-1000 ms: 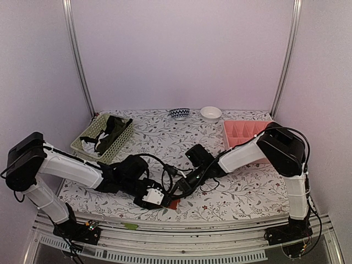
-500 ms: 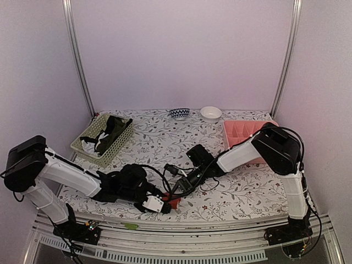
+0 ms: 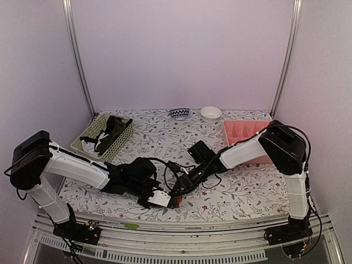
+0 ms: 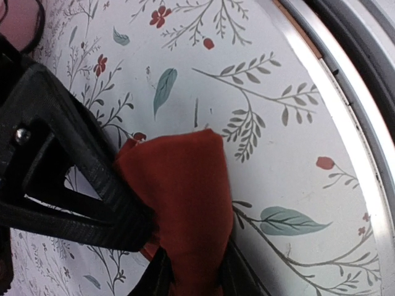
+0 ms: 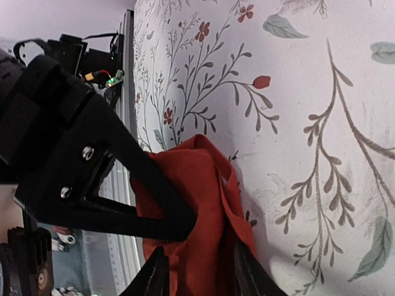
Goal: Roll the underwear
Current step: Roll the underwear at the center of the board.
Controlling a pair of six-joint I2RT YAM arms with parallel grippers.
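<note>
Floral-print table (image 3: 242, 192) is carrying all the action near its front edge, w/ both arms meeting there. On it the red-orange underwear (image 4: 179, 197) is lying as a small bunched wad just beside the metal rim, not spread flat.

Vs a sec ago, the left gripper (image 4: 197, 279) is sitting in much the same spot. Its jaws are now standing narrow, pinching the wad from both sides in the left wrist view. Opposite it, the right gripper (image 5: 199, 280) is straddling the same wad. It seems to be easing off, but can't tell whether its fingers are pressing the fabric or only flanking it. The wad itself is hardly shifting.

Prob. a hand-over: left is taking the hold so right can let go & re-grip to keep the roll going. Roll is looking loose & early.

Elsewhere a dark garment (image 3: 113, 127) is waiting in the green basket (image 3: 125, 138), well apart.
</note>
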